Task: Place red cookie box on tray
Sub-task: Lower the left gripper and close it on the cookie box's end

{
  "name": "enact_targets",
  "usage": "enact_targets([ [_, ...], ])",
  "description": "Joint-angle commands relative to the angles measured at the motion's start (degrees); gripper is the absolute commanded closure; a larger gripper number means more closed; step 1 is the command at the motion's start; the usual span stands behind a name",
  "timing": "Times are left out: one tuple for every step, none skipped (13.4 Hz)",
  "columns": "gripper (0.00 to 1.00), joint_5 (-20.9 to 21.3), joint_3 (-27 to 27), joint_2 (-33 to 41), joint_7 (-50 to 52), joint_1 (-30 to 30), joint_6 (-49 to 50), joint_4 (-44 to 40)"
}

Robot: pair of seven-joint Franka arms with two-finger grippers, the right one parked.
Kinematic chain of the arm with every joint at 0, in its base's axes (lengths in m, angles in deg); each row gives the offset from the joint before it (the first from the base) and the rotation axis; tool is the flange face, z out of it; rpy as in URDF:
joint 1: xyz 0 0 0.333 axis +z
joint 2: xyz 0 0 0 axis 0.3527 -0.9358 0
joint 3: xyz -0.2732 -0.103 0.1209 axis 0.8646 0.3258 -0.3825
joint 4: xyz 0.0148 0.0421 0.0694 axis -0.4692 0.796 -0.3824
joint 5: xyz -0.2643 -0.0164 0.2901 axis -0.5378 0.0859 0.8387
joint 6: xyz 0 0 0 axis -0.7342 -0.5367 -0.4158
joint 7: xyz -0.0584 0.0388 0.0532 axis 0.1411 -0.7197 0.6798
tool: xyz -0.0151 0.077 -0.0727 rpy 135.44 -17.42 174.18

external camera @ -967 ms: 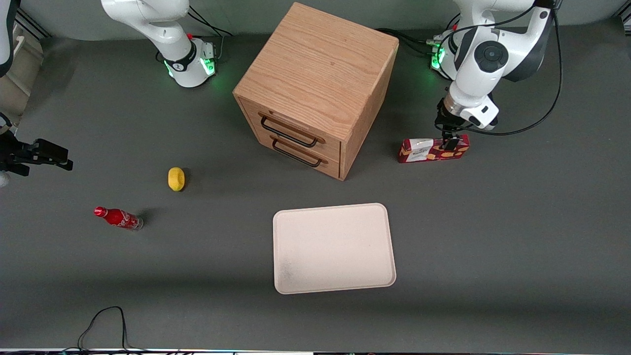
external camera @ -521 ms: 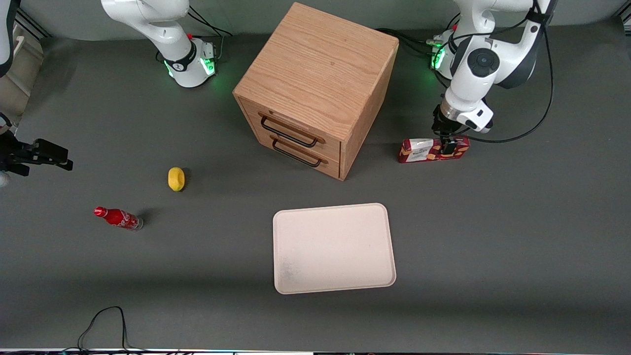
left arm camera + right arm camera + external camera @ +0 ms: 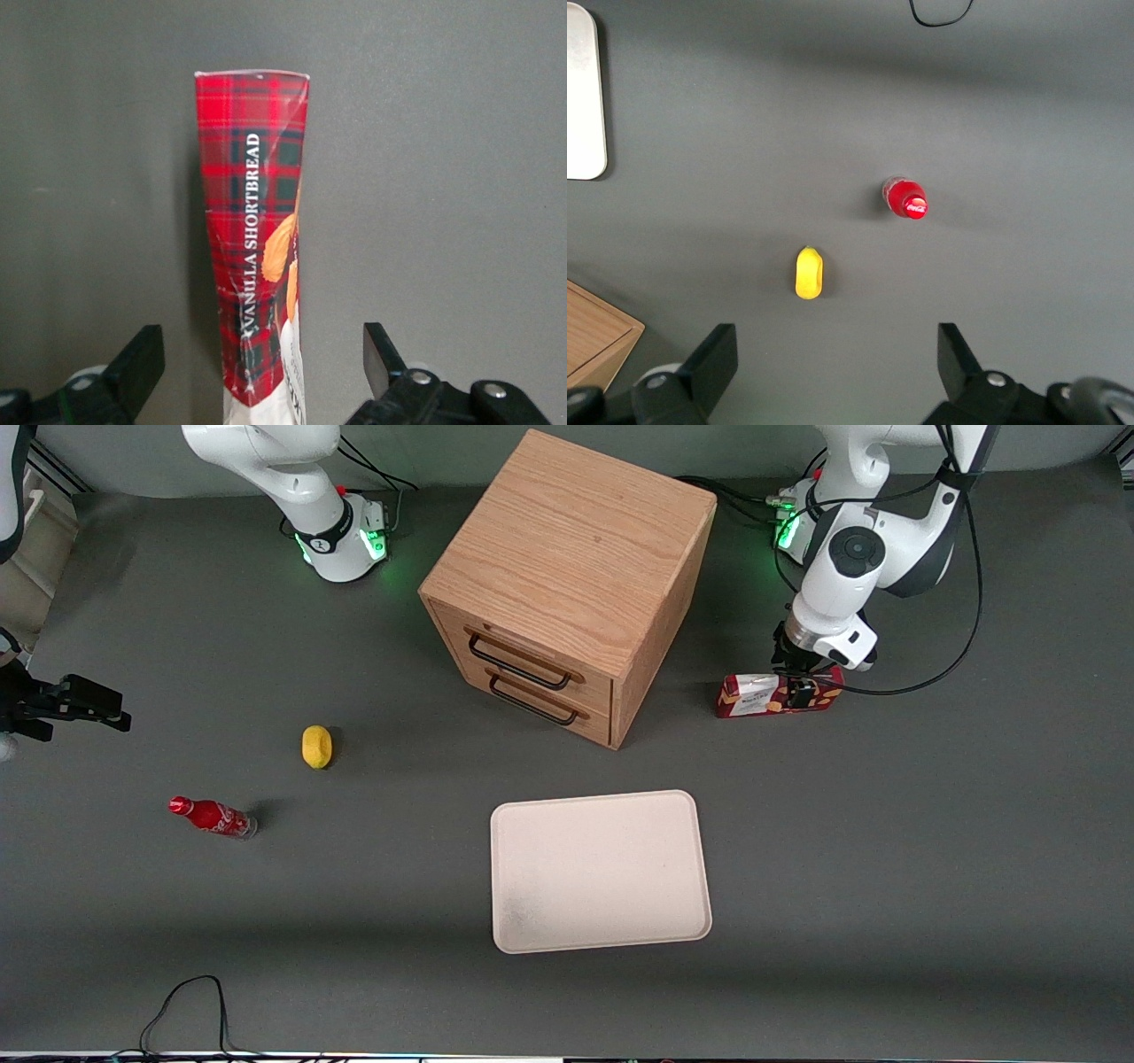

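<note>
The red cookie box (image 3: 778, 694) lies on its long edge on the grey table, beside the wooden drawer cabinet, toward the working arm's end. It is a slim tartan carton reading "VANILLA SHORTBREAD" (image 3: 257, 266) with biscuit pictures and a white label. My left gripper (image 3: 802, 691) is lowered over the box, open, with one finger on each side of it and clear gaps between the fingers (image 3: 142, 363) and the carton. The cream-white tray (image 3: 600, 871) lies flat and empty, nearer the front camera than the cabinet.
The wooden two-drawer cabinet (image 3: 571, 584) stands mid-table, both drawers shut. A yellow lemon-like object (image 3: 316, 746) and a small red soda bottle (image 3: 213, 817) lie toward the parked arm's end. A black cable (image 3: 190, 1001) loops near the front edge.
My left arm has lowered, bringing the open gripper down around the box. The box itself has not moved.
</note>
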Motion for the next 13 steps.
enact_targets([
  [0.00,1.53,0.14,-1.95,1.94,0.41,-2.11,0.00],
  [0.00,1.53,0.06,-2.31,1.94,0.50,-2.98,0.00],
  [0.00,1.62,0.06,-2.57,1.86,1.46,-3.25,0.08],
  [0.00,2.31,0.06,-2.57,1.86,1.73,-3.25,0.09],
  [0.00,2.76,0.06,-2.57,1.86,1.82,-3.25,0.09],
  [0.00,2.76,0.14,-2.57,1.94,1.82,-3.25,0.09],
  [0.06,2.76,0.06,-2.57,1.86,1.99,-3.25,0.09],
  [0.19,2.76,0.06,-2.57,1.86,1.99,-3.17,0.09],
  [0.39,2.76,0.06,-2.57,1.86,1.91,-3.17,0.09],
  [0.54,2.76,0.06,-2.57,1.86,1.91,-3.17,0.09],
  [0.71,2.76,0.06,-2.57,1.86,1.91,-3.17,0.09],
  [0.84,2.76,0.14,-2.57,1.86,1.91,-3.17,0.09],
  [0.93,2.76,0.14,-2.57,1.86,1.91,-3.08,0.09],
])
